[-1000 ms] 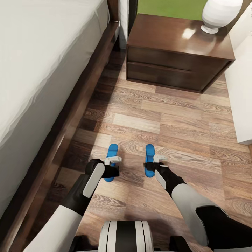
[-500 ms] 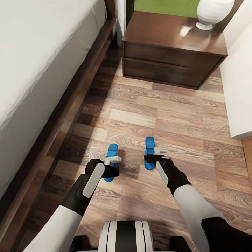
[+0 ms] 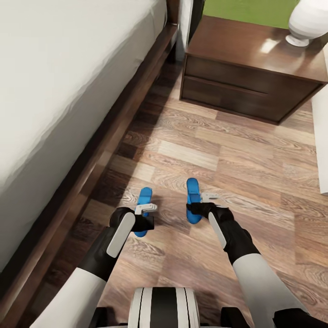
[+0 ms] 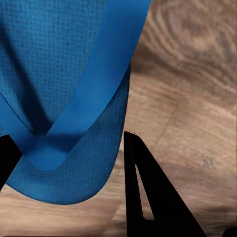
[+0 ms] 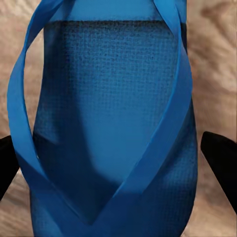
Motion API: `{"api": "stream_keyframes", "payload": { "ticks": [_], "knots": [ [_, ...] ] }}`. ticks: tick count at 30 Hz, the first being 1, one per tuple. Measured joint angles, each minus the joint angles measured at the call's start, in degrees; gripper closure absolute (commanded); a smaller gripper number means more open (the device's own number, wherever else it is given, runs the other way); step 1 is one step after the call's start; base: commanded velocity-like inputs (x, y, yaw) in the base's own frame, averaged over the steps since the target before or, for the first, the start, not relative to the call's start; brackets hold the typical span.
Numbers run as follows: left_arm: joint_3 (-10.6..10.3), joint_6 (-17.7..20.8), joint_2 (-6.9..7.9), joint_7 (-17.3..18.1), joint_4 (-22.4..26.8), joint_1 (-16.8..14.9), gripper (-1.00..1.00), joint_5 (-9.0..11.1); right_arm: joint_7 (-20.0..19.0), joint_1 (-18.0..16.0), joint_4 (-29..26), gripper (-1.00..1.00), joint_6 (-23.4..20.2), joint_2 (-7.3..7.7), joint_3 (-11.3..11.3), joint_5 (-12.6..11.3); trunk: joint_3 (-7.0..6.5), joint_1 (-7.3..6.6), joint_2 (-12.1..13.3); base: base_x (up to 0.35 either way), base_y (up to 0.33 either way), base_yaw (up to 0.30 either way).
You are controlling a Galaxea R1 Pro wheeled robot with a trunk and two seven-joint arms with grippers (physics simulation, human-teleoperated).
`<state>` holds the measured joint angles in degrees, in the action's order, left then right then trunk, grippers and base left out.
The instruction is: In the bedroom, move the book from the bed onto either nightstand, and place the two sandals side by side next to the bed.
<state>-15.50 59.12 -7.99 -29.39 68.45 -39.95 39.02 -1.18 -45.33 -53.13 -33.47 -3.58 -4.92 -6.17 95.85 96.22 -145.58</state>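
Two bright blue sandals hang just above the wood floor beside the bed (image 3: 54,68). My left gripper (image 3: 142,217) is shut on the left sandal (image 3: 145,197); its black fingers (image 4: 143,197) clamp the sole's edges around the sandal (image 4: 69,98). My right gripper (image 3: 198,208) is shut on the right sandal (image 3: 193,190), and dark fingertips (image 5: 222,163) press both sides of that sandal (image 5: 108,123). The two sandals lie roughly parallel, about a hand's width apart. The nightstand (image 3: 246,86) stands ahead to the right. The book is out of view.
The bed's dark wooden frame (image 3: 114,123) runs along the left. A white lamp base (image 3: 310,23) sits on the nightstand's far corner. A white wall or panel (image 3: 322,146) edges the right side. Open plank floor (image 3: 218,150) lies between the sandals and the nightstand.
The whole view has shifted: the bed takes up more of the picture and the nightstand sits further right. Both sandals stay gripped; the right one has edged slightly forward.
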Motion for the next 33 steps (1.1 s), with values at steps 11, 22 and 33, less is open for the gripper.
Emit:
{"api": "stream_keyframes", "payload": {
  "ticks": [11, 22, 33],
  "knots": [
    [-0.3, 0.0, 0.0, 0.0, -0.4, -0.1, 1.0, -0.1, -0.3, 0.1, -0.2, 1.0, -0.1, 0.17, -0.1, 0.1, 0.0, 0.02, 0.0, -0.137, -0.12, 0.285],
    [-0.4, -1.5, -0.2, 0.1, -2.0, 0.0, 1.0, 0.0, -1.2, 0.1, -0.2, 1.0, -0.1, 1.52, -0.2, 0.1, 0.0, 0.0, 0.0, -0.053, -0.046, 0.286],
    [-0.5, -4.7, -0.27, 0.0, -3.6, -0.1, 1.0, 0.5, -6.3, 2.9, -5.6, 1.0, 0.3, 3.12, -0.8, 4.0, 0.0, 0.0, 0.0, -0.001, -0.001, 0.286]
  ]
}}
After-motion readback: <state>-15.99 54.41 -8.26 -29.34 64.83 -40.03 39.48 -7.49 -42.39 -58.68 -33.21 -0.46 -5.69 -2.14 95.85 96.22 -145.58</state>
